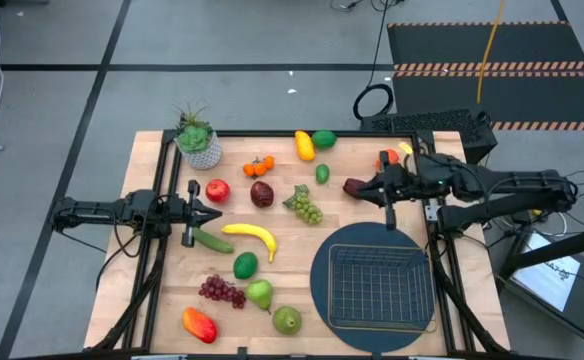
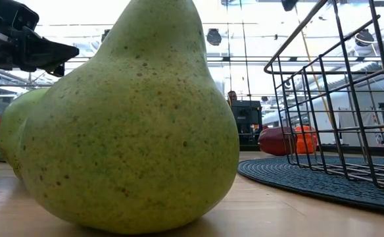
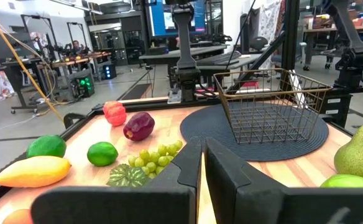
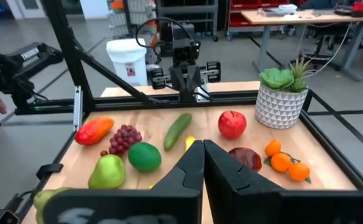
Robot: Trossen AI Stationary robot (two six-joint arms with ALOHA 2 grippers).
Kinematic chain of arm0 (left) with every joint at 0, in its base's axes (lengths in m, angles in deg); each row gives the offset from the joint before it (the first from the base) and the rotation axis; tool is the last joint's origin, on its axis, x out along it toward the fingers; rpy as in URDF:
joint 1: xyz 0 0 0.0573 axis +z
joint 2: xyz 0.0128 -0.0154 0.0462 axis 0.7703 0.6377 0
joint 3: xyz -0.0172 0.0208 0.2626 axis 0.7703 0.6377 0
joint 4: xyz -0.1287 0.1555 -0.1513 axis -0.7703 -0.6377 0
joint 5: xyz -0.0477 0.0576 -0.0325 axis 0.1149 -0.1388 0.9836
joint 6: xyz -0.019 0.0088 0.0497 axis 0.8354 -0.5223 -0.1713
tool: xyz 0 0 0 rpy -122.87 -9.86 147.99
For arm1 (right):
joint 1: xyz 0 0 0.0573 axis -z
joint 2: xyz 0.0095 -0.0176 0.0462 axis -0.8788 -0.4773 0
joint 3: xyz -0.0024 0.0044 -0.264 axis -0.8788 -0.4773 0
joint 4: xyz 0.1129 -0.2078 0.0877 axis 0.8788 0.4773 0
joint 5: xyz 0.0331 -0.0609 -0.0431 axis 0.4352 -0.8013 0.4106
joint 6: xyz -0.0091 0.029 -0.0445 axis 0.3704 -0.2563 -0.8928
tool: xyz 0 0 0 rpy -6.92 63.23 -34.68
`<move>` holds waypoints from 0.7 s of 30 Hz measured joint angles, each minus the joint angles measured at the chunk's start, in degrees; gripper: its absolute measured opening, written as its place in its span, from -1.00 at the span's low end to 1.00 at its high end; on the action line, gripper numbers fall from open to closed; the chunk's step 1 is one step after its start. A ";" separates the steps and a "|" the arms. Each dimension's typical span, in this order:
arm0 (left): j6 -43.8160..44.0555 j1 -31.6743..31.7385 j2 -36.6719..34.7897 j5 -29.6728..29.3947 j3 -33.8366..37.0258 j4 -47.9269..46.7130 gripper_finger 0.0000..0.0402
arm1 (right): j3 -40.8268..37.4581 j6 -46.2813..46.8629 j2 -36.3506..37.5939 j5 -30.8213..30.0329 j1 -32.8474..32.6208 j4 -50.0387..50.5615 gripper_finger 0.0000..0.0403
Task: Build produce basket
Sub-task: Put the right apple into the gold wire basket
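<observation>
Fingers pressed together and holding nothing, the left end effector (image 1: 215, 213) hovers at centre left of the overhead frame, its tip between a round red apple (image 1: 217, 190) above and a dark green cucumber (image 1: 212, 240) just below. The right end effector (image 1: 355, 187), at upper right of centre, is likewise closed on nothing, its tip just beside a dark red oval fruit (image 1: 358, 186).

Spread across the light wooden tabletop (image 1: 162, 270) is the rest of the toy produce: a curved yellow banana (image 1: 252, 236) in the middle, a bunch of pale green grapes (image 1: 306, 206) right of it, a dark maroon fruit (image 1: 262, 193), small orange citrus fruits (image 1: 259, 166), a yellow-orange mango (image 1: 304, 146) touching a green lime (image 1: 324, 139) near the top edge, a round green fruit (image 1: 245, 265), purple grapes (image 1: 221, 290), two green pears (image 1: 261, 294) and a red-orange mango (image 1: 199, 324) toward the lower left.

A rectangular dark wire-mesh basket (image 1: 380, 288), with nothing in it, stands on a round dark blue mat (image 1: 322, 270) at lower right. A green potted plant in a white patterned pot (image 1: 199, 146) occupies the upper left corner of the tabletop. From table height, one speckled green pear (image 2: 133, 118) fills most of the frame.
</observation>
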 joint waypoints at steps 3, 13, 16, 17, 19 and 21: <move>0.00 0.00 0.02 -0.01 0.02 0.00 -0.88 | 2.95 -0.92 -3.76 0.00 0.00 0.81 -1.00; 0.00 0.00 0.02 0.01 0.02 0.02 -0.88 | 6.82 -0.96 -11.06 -0.11 0.00 0.69 -1.00; 0.00 0.00 0.02 -0.01 0.02 0.39 -0.88 | 6.82 0.81 -11.41 -0.11 0.00 0.25 -1.00; 0.00 0.00 0.01 -0.01 0.01 0.70 -0.88 | 6.85 1.41 -11.40 -0.13 0.00 0.25 -1.00; -0.58 0.00 0.02 -0.22 0.01 2.10 -0.88 | 6.85 2.02 -11.39 -0.13 0.00 0.13 -1.00; -1.52 0.00 0.00 -1.94 0.00 3.30 -0.88 | 6.87 1.78 -11.39 -0.13 0.00 0.00 -1.00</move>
